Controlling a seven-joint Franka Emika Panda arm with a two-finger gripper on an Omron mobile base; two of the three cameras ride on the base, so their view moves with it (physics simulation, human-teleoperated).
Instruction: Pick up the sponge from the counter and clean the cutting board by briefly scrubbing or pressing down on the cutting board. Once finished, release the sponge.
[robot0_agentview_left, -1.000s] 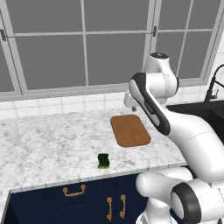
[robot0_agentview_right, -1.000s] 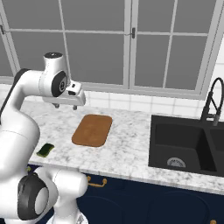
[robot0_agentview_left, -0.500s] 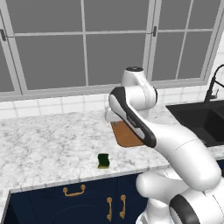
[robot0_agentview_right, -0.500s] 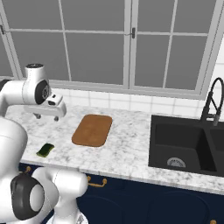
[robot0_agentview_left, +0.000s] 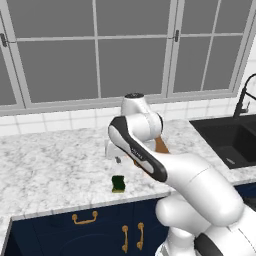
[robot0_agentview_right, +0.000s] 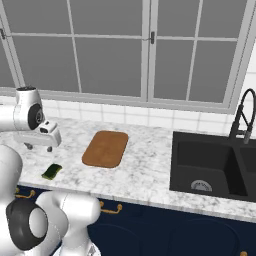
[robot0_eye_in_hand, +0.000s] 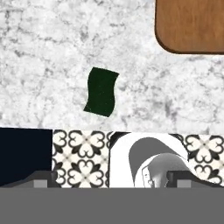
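Observation:
The dark green sponge (robot0_agentview_left: 118, 184) (robot0_agentview_right: 51, 171) (robot0_eye_in_hand: 101, 92) lies flat on the marble counter (robot0_agentview_left: 50, 160) (robot0_agentview_right: 145, 170) close to its front edge. My gripper (robot0_agentview_left: 116, 159) (robot0_agentview_right: 39, 148) (robot0_eye_in_hand: 109, 178) hovers above the counter, a little behind and above the sponge, open and holding nothing. Its two dark tips sit far apart at the bottom of the hand view. The brown wooden cutting board (robot0_agentview_right: 106, 148) (robot0_eye_in_hand: 190, 26) lies to the right of the sponge. In the left base view my arm hides most of the cutting board (robot0_agentview_left: 161, 146).
A black sink (robot0_agentview_left: 230, 142) (robot0_agentview_right: 205, 162) with a dark faucet (robot0_agentview_right: 242, 112) is set in the counter at the right. Navy cabinets with brass handles (robot0_agentview_left: 85, 218) run below. Patterned floor tiles (robot0_eye_in_hand: 81, 157) show beyond the counter's front edge.
My arm has swung left, from beside the cutting board to above the counter near the sponge. The sponge and board have not moved.

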